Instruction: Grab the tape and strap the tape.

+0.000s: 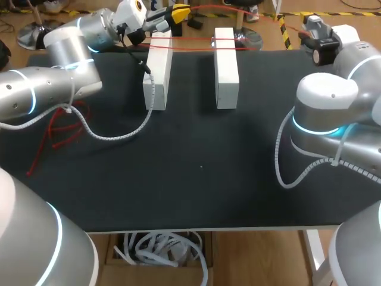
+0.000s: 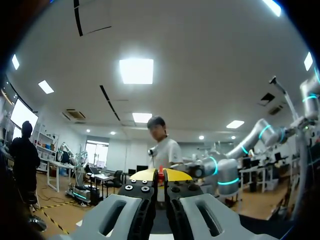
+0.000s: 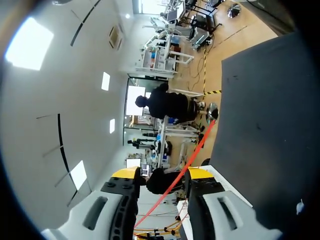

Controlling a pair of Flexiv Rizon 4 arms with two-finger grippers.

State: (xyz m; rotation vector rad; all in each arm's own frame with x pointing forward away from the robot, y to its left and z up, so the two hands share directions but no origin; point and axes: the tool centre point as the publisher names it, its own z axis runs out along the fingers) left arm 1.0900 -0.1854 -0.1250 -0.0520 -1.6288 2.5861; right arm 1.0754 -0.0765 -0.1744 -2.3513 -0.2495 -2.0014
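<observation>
A thin red tape (image 1: 196, 40) is stretched across the far ends of two white blocks (image 1: 158, 71) (image 1: 226, 65) on the black table (image 1: 196, 173). At the table's far left, just beyond the left block, my left gripper (image 1: 177, 12) is shut on the tape; in the left wrist view its yellow tips (image 2: 160, 175) pinch the red tape (image 2: 160, 173). My right arm's wrist (image 1: 324, 44) sits at the far right edge, with its fingers visible there. In the right wrist view the right gripper (image 3: 162, 175) stands open, and the tape (image 3: 195, 150) runs slantwise through the gap between its fingers.
Loose red tape (image 1: 62, 128) lies in loops on the table's left side. A white coiled cable (image 1: 119, 136) from my left arm drapes over the cloth beside the left block. Another coiled cable (image 1: 283, 173) hangs from my right arm.
</observation>
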